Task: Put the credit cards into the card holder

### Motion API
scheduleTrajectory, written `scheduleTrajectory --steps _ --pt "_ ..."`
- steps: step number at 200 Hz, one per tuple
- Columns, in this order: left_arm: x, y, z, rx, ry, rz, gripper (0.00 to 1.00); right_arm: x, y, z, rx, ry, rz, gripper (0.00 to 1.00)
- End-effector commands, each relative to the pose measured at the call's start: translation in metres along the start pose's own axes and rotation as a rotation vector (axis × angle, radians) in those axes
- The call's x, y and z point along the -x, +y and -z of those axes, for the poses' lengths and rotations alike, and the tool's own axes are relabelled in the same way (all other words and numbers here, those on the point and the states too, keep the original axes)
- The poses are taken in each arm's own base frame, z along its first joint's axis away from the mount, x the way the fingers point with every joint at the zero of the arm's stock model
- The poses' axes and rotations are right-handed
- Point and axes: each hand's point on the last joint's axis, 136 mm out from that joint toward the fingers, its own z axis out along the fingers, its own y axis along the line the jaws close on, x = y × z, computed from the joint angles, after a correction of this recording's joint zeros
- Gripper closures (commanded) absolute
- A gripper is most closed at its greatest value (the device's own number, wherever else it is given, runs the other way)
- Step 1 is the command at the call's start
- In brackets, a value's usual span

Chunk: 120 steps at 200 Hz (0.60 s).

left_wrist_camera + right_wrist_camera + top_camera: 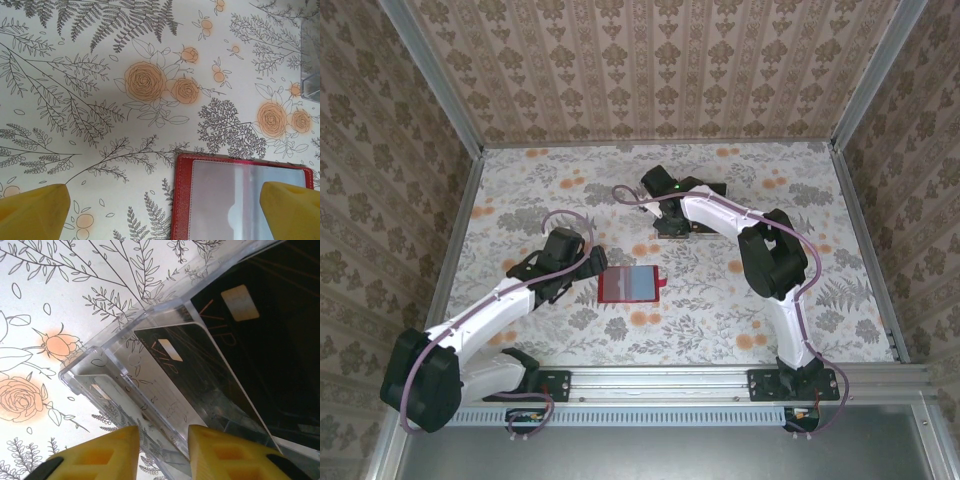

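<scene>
From above, the left hand (pixel 592 263) sits just left of the open red card holder (pixel 628 285) in the middle of the counter (pixel 520 180). The right hand (pixel 670 228) reaches to the far middle.

Left wrist: its fingers (pixel 35 212) are spread wide, with the card holder's corner between them.

Right wrist: its fingers (pixel 100 455) stand narrow at a clear stand (pixel 90 375) holding black credit cards (pixel 175 360). They do not grip anything yet.
</scene>
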Motion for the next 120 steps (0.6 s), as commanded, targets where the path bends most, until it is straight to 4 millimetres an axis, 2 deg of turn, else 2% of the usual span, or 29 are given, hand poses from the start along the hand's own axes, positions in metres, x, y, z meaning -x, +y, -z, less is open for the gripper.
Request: scheduleTrajectory --steps 1,81,120 --pt "-0.003 0.003 -0.003 -0.001 0.006 0.009 0.00 -0.004 -0.003 0.001 -0.015 0.029 0.015 0.73" --pt "-0.004 0.006 -0.003 0.003 0.003 0.010 0.00 -0.006 0.008 -0.001 0.006 0.043 0.036 0.86" --pt "-0.004 0.005 -0.003 0.002 0.004 0.009 0.00 -0.001 0.006 0.006 -0.024 0.030 0.064 0.91"
